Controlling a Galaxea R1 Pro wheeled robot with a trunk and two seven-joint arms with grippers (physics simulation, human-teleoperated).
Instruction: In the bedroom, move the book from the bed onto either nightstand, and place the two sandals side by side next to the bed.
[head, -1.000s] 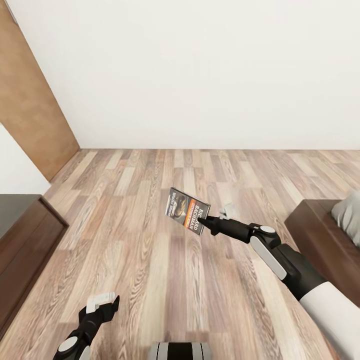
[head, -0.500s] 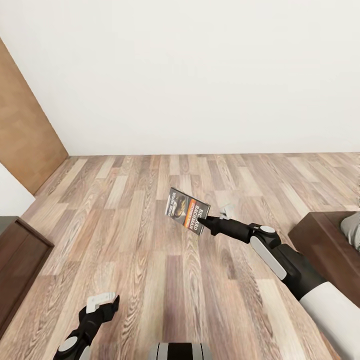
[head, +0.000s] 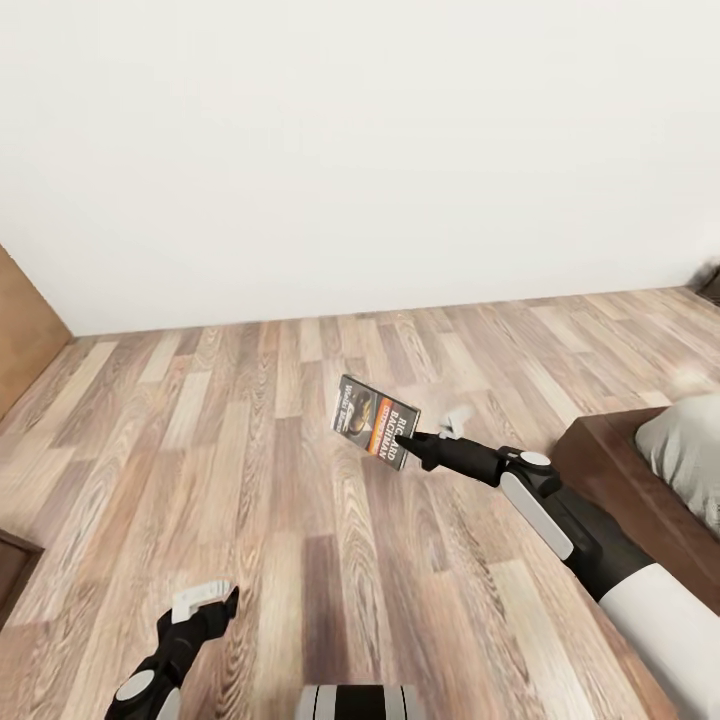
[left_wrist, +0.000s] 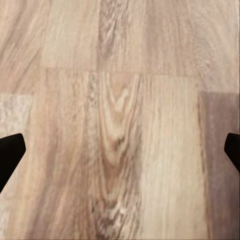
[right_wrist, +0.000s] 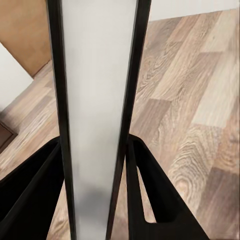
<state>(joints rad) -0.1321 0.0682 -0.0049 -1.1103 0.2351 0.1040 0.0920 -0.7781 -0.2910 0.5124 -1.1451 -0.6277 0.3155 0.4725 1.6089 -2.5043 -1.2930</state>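
**Head view: book carried in my right hand, over the floor**

Head view puts the book (head: 377, 435) in the air above the wood-plank floor (head: 250, 480), pinched at its lower edge by my right hand (head: 408, 441), whose fingers are closed on it. The cover faces up towards the camera, tilted, with the orange band and white lettering readable. I judge I hold it out ahead of my body so it stays clear of my trunk and the bed (head: 640, 480) while I travel towards a nightstand; no nightstand is under the book in these pictures, so the placing is not yet done.

The bed's dark frame corner and a pale grey pillow (head: 685, 450) sit at my right, near the arm but apart from the book. Beyond is a plain white wall (head: 360, 150).

My left hand (head: 205, 605) hangs low over the floor, empty, with its fingers spread apart.

The right wrist view gives what the head camera cannot: the book (right_wrist: 95, 115) seen edge-on, a pale strip of pages between dark covers, seated between my two black fingers (right_wrist: 30, 195). The left wrist view shows bare planks between dark fingertips (left_wrist: 10, 152) at the far sides.
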